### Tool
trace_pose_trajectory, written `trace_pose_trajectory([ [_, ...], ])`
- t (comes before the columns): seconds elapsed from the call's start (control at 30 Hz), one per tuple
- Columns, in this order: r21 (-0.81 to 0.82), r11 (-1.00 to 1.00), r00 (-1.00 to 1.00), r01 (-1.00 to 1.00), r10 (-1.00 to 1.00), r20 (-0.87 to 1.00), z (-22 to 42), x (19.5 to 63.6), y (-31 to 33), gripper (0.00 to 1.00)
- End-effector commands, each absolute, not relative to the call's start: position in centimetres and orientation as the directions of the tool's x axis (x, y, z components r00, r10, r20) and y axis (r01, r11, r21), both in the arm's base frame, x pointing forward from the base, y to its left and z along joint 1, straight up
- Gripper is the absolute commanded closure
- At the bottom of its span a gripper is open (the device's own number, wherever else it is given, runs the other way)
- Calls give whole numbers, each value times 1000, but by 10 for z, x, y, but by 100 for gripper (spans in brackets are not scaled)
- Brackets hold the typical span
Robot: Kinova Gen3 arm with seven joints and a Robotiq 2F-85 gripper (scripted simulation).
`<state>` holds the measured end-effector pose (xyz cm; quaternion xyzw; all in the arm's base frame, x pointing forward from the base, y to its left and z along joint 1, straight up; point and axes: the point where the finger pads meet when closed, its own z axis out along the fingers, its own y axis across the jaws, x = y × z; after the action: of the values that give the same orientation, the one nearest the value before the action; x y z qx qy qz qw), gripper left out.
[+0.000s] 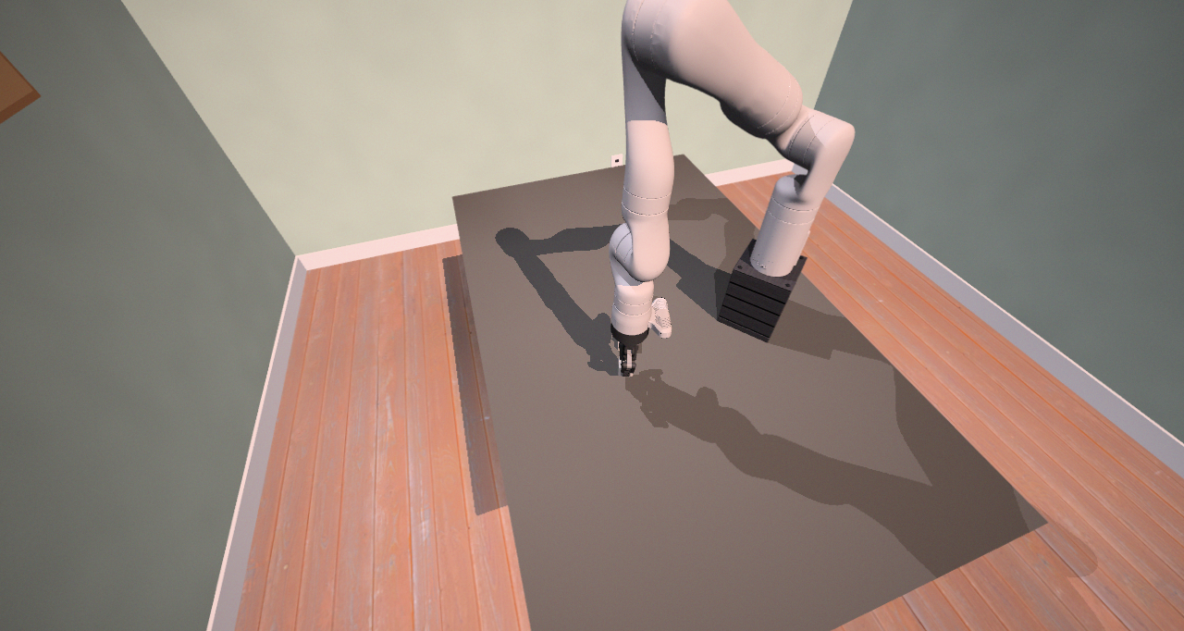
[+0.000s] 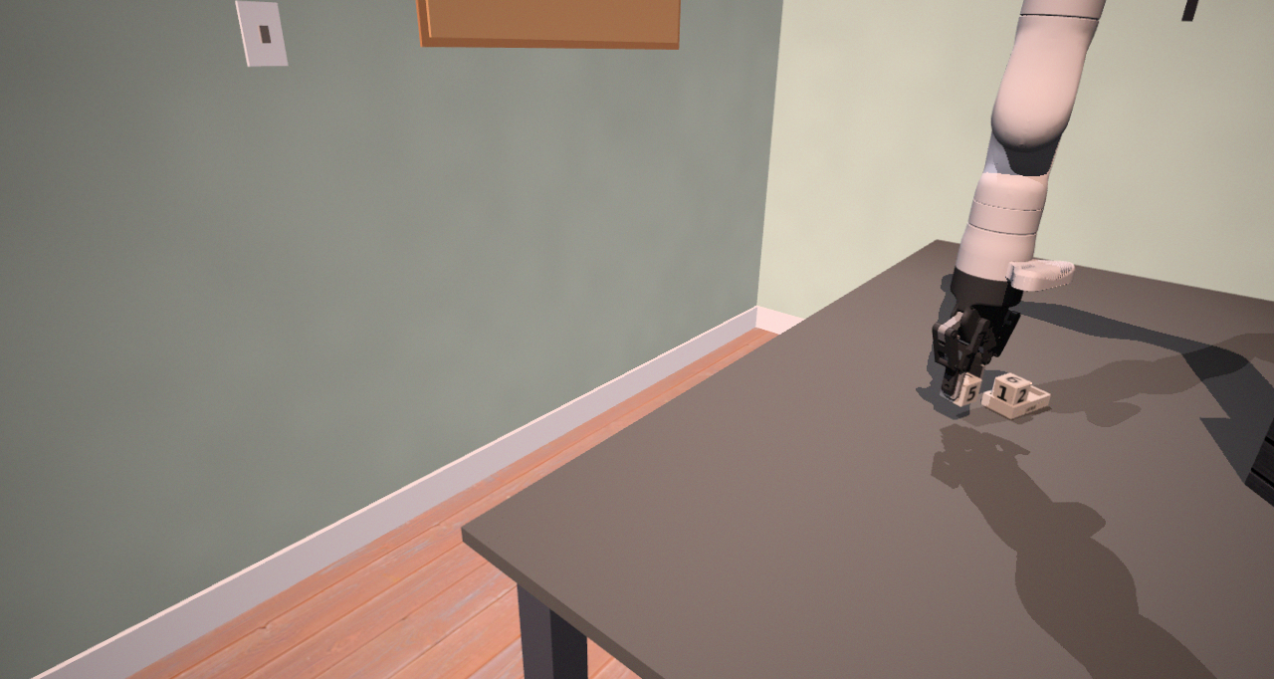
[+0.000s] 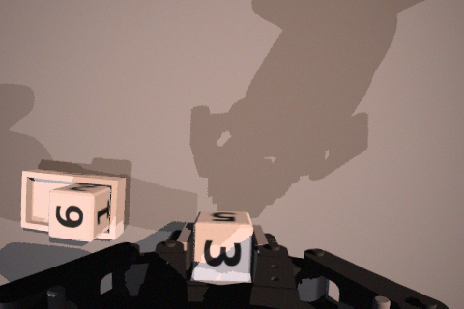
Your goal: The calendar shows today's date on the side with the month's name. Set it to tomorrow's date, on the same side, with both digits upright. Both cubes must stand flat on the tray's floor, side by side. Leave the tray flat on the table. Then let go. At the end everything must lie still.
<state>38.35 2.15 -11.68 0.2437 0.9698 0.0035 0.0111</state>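
Note:
My gripper (image 1: pixel 627 369) (image 2: pixel 959 389) (image 3: pixel 222 239) is shut on a pale number cube (image 2: pixel 970 391) (image 3: pixel 222 253). This cube shows a 5 in the exterior view; in the wrist view, a 3 faces the camera. It is low beside the tray (image 2: pixel 1033 406) (image 3: pixel 25 203), outside it; any gap under it is hard to judge. The tray looks flat on the table. A second cube (image 2: pixel 1010 391) (image 3: pixel 72 214) stands in one end of it, showing 1 and 2 on its sides and a 6 or 9 on top. The other end is empty. The side lettering is too small to read.
The dark table (image 1: pixel 579 503) (image 2: pixel 756 515) carries the arm's black base block (image 1: pixel 755 300) at its far right in the top view. Arm shadows cross the table top. The arm hides the tray in the top view.

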Motion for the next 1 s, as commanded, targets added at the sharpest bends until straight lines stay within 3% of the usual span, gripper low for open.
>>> trace_pose_trajectory([
  [0.0,-1,880,-880,474,474,-1,-135,375,20,72],
  [0.97,-1,880,-880,474,474,-1,-148,375,20,72],
])
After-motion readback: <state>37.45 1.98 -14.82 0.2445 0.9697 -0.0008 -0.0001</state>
